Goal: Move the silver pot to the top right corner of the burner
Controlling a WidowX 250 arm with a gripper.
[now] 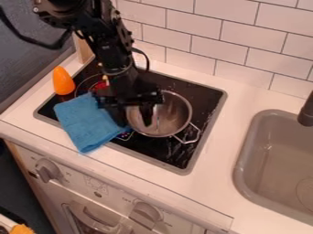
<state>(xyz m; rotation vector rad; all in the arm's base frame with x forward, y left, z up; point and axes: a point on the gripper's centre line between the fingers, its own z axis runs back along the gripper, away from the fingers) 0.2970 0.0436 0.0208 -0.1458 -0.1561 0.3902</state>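
Over the black stovetop (202, 101), hung with jaws parted astride the left rim of the silver pot (174, 114), set between middle and right edge; could not tell whether gripping it.

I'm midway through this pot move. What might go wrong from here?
Snagging looks likeliest: the blue cloth lies right beside the claw and the pot, so it could get dragged along.

Tilting is possible too, since the claw is at the pot's left side, off its centre, and a push or lift there may tip or swing it.

The handle juts toward the burner's right edge and might pass over it if the pot turns.
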